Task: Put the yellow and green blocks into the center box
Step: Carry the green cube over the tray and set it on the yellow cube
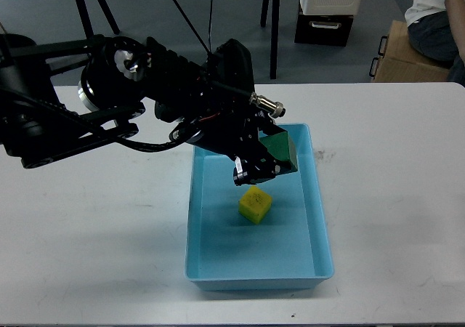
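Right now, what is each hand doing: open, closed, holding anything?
Left hand: closed on the green block, above the blue box.
Right hand: not in view.

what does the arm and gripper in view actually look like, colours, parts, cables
The left arm is matte black, built of bulky rounded segments with a silver disc at one joint. Thin black cables loop beneath it. A small silver knurled connector sticks out near the wrist. The left gripper is black too.

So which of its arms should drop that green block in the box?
The left gripper: it already holds the green block above the blue box, near the yellow block. The right arm isn't in view.
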Controlling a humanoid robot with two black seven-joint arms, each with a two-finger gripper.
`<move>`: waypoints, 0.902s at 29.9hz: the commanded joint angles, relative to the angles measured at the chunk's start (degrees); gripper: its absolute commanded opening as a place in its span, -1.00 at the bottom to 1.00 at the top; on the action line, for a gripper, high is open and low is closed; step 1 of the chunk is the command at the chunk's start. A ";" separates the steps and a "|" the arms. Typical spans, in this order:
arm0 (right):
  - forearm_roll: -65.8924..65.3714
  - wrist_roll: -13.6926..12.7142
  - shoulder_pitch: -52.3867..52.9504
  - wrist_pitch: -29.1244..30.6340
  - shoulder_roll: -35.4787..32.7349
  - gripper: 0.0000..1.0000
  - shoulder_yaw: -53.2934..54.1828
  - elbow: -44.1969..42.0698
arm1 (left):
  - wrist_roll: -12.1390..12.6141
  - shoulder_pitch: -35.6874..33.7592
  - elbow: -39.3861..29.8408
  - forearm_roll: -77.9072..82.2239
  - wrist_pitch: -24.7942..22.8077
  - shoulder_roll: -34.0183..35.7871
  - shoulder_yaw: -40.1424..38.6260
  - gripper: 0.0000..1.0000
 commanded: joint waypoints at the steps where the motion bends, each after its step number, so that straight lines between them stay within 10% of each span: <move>1: 0.51 0.00 -0.01 0.00 -0.04 0.96 0.09 -0.02 | 0.01 1.33 4.27 1.60 0.01 -3.01 2.88 -0.69; 27: 0.59 0.00 -0.01 0.00 0.23 0.96 0.00 -0.02 | 0.01 7.49 7.88 2.75 0.01 -6.00 3.23 -0.16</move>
